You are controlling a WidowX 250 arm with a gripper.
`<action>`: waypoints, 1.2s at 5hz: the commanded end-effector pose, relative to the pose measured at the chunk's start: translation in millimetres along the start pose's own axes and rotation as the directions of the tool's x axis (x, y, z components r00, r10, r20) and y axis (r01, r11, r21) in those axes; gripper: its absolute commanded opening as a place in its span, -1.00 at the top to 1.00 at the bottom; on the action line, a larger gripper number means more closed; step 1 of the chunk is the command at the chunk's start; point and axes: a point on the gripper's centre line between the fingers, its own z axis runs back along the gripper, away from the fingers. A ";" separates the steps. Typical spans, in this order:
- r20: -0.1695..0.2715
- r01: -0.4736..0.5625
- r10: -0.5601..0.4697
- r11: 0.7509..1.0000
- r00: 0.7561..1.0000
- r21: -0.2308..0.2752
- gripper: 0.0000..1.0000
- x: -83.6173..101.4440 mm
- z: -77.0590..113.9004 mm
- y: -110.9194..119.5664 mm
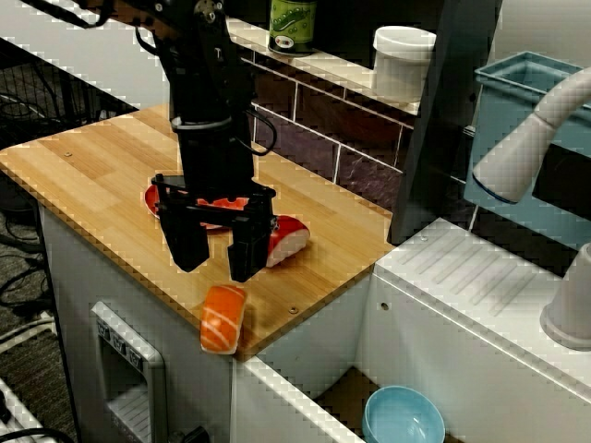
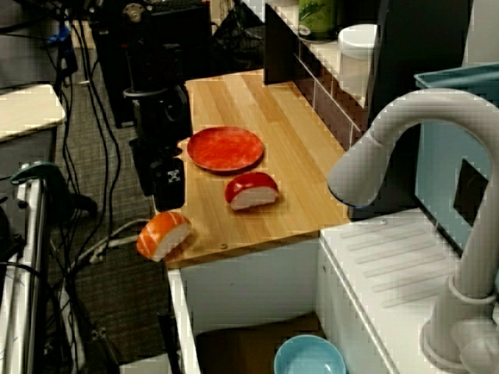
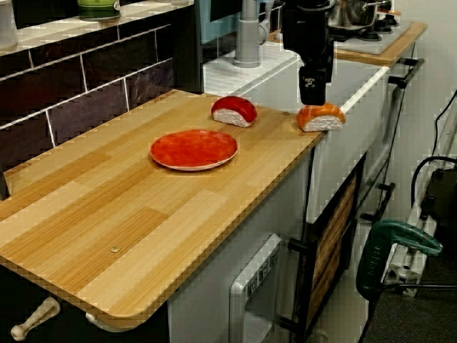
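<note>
While downturned — gripper [image 1: 217, 263] near salmon sushi [image 1: 223, 318]

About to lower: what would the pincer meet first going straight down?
Likely the orange sushi piece at the corner of the counter, just under the open pincer in the side view. Depth is unclear, so it might touch the counter edge beside it instead.

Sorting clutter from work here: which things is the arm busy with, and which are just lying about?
In hand: gripper, fingers open; orange sushi piece, nearest to it.
Lying about: red sushi piece, red plate, blue bowl, green can, white jar.
</note>
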 end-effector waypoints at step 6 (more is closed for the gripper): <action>0.066 -0.176 0.178 0.984 0.982 -0.029 -1.00 -10.2 -13.3 -4.6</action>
